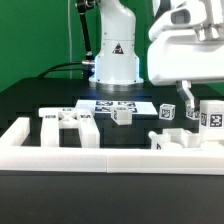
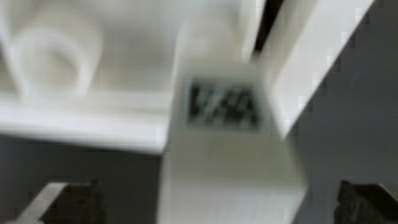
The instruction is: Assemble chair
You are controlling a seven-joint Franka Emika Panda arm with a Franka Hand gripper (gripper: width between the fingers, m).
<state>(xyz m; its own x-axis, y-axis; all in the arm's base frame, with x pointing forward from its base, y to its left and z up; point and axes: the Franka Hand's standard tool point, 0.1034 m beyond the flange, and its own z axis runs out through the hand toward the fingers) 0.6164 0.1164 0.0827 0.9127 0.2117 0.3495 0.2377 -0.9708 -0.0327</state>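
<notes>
My hand (image 1: 188, 97) hung over the table (image 1: 30, 100) with its jaws wide apart, gripping nothing. In the wrist view my two dark fingers (image 2: 61, 203) stood on either side of a white bar (image 2: 228, 170) that carried a smeared black-and-white tag. Dark gaps showed between the bar and each finger, so I touched it on neither side. That picture was too blurred for me to tell which chair part the bar was.

In the exterior view the chair lay in loose pieces. A tagged block (image 1: 211, 113) stood just below my hand. A small tagged cube (image 1: 168, 112) sat near my fingertips toward the exterior view's left. Farther from my hand, toward the exterior view's left, a small piece (image 1: 120, 114) rested in front of the marker board (image 1: 113, 103). Well apart from my hand, a flat tagged panel (image 1: 66, 120) lay on the table. More white pieces (image 1: 186, 140) sat nearer the camera than my hand, against the long border rail (image 1: 100, 158). The arm's base (image 1: 113, 55) stood behind the marker board.
</notes>
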